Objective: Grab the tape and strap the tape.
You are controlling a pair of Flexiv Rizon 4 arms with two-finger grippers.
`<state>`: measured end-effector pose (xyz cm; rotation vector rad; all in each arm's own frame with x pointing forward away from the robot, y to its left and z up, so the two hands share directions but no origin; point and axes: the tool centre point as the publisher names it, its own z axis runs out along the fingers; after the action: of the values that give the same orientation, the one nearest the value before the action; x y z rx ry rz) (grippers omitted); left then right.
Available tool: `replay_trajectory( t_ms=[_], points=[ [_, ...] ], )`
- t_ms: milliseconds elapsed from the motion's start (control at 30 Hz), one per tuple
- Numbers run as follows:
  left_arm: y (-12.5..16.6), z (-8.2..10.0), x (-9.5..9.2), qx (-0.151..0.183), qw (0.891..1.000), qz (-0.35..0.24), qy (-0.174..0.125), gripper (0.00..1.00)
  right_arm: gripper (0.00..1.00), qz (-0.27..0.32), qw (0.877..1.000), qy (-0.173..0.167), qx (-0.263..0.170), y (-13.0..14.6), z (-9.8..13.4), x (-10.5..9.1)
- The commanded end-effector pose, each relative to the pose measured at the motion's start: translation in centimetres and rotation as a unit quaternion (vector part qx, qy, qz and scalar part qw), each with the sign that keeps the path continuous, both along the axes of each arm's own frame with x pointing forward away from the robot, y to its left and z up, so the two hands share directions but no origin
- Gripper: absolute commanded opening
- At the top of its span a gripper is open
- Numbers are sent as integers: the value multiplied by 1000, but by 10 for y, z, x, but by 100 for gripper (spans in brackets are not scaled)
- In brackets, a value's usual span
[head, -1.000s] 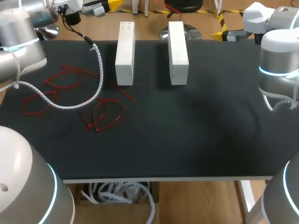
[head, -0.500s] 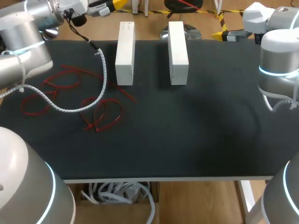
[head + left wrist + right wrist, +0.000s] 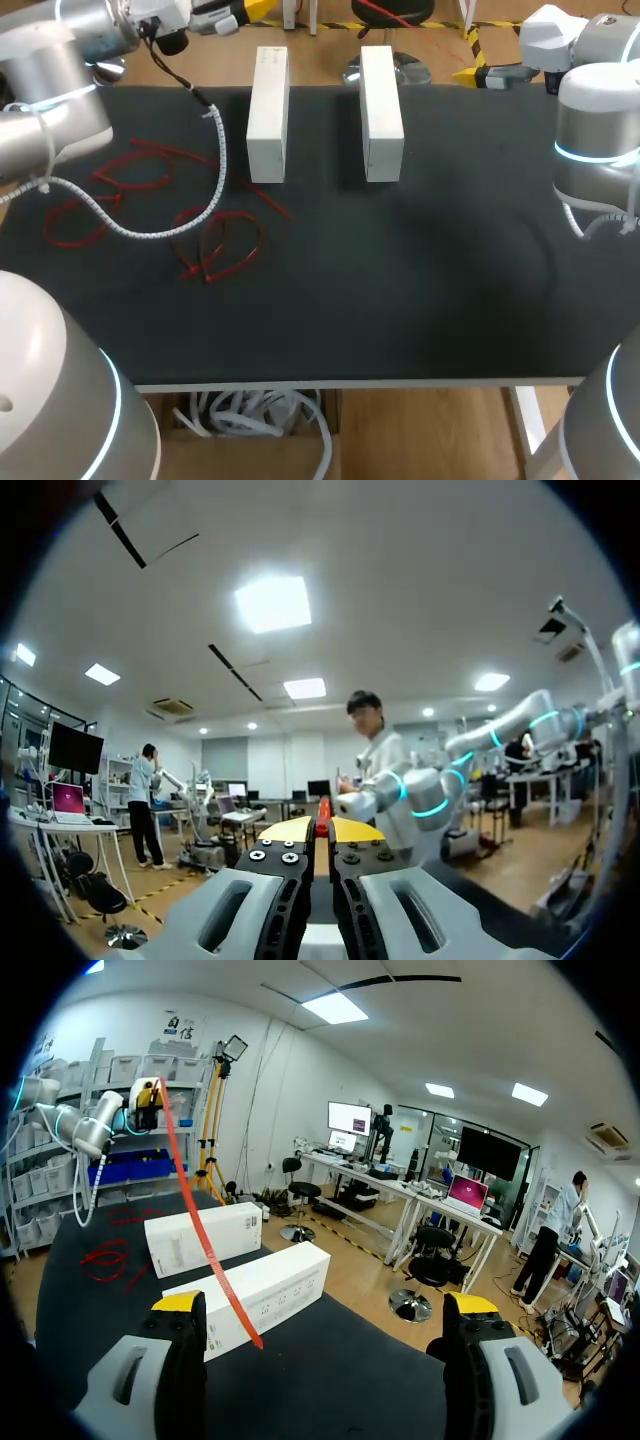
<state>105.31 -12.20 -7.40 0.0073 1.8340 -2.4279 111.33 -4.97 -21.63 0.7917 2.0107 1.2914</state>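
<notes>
L gripper [image 3: 320, 825]: yellow tips pressed together w/ a sliver of red strap [image 3: 205, 1230] pinched between them, so it's clamped on the tape. It sits high, off the far L corner of the table [image 3: 400, 290], pointing out into the room, not down at the mat.

R gripper [image 3: 325, 1310]: fingers wide apart, nothing between them. It's parked at the far R side, looking across the table toward my L arm.

Key relation: in the R wrist view the strap runs as one long straight line from the L gripper toward the R one. Its free end hangs in the air just ahead of the R fingers, inside the gap but nearer the finger on the boxes' side. So the long axis lies roughly along the line between the 2 grippers, and the R arm is the one nearer the free end. My guess is that the R has to catch that end next, w/ a small sideways shift to centre it before closing. Depth to the tip is hard to judge from here.

Further out: 2 white boxes [image 3: 268, 115] stand side by side at the far edge. The loose red straps [image 3: 225, 245] lie looped on the L part of the mat, w/ my L arm's white cable [image 3: 215, 170] draped over them.
</notes>
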Motion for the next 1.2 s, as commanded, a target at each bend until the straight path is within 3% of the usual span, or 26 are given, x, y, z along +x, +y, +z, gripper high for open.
replay_trajectory(
  t_ms=[33, 1200],
  points=[
    [-1, -1, 3, -2, 1000, -4, 1, 0, 100, 0, 1000, 0, 0, 0, 0, 0],
    [-1, -1, 4, -2, 1000, 4, 4, 0, 100, 0, 1000, 0, 0, 0, 0, 0]
  ],
)
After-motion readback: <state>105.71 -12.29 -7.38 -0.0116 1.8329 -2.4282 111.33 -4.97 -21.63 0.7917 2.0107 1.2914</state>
